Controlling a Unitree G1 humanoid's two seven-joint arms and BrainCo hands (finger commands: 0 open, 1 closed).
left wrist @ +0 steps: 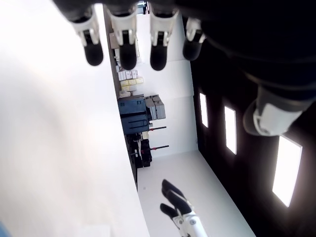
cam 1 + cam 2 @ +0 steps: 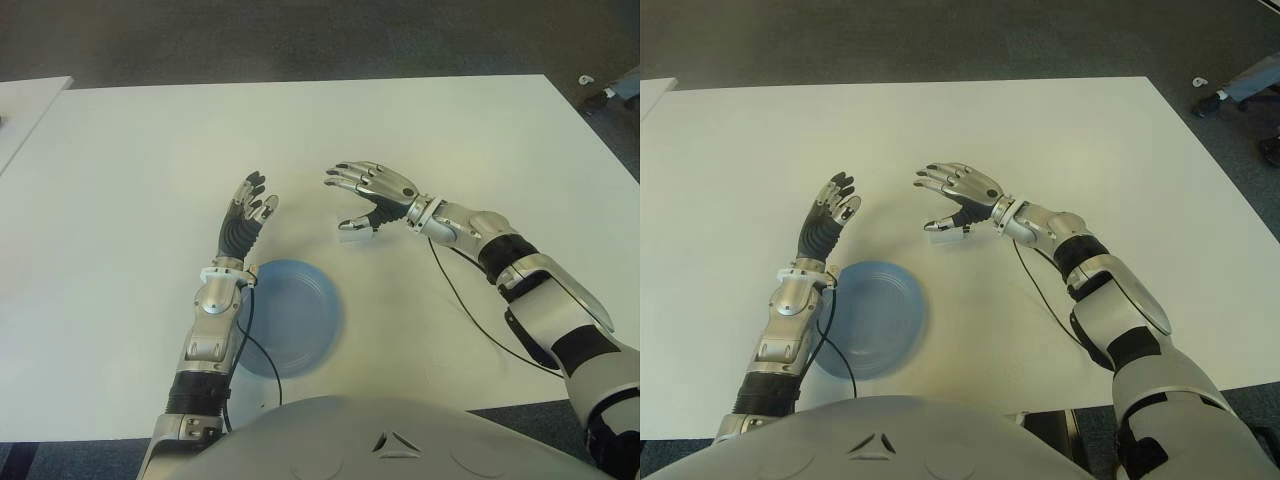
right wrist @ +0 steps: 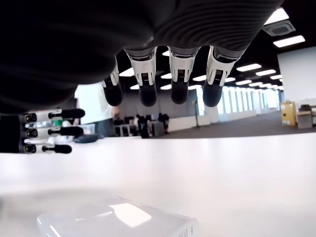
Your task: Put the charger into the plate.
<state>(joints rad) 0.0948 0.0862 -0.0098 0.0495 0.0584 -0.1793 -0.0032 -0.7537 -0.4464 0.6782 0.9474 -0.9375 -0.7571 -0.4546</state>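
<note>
Left robot hand [image 2: 248, 213]: raised above the desk [image 2: 130, 180], fingers straight and spread wide, holding nothing; it shows just beyond the far rim of the plate, its forearm crossing the plate's left edge. Plate [image 2: 300, 320]: blue, round, shallow, nothing inside it, lying flat on the desk near the front edge, directly before the robot's body. A thin black cable [image 2: 262, 360] runs from the left wrist across the plate's near side. Charger [image 2: 355, 235]: small white rectangular block, lying flat on the desk beyond and to the right of the plate, apart from it; the right wrist view shows its glossy top face [image 3: 118, 217] just under the palm. Right robot hand [image 2: 375, 195]: poised over the charger, palm down, four fingers stretched out wide above it and the thumb lowered beside the block; nothing is grasped, and whether the thumb touches the charger cannot be told. A black cable [image 2: 470, 310] trails from the right wrist across the desk toward the front edge. Desk: white, with dark floor [image 2: 300, 40] beyond its far edge.
</note>
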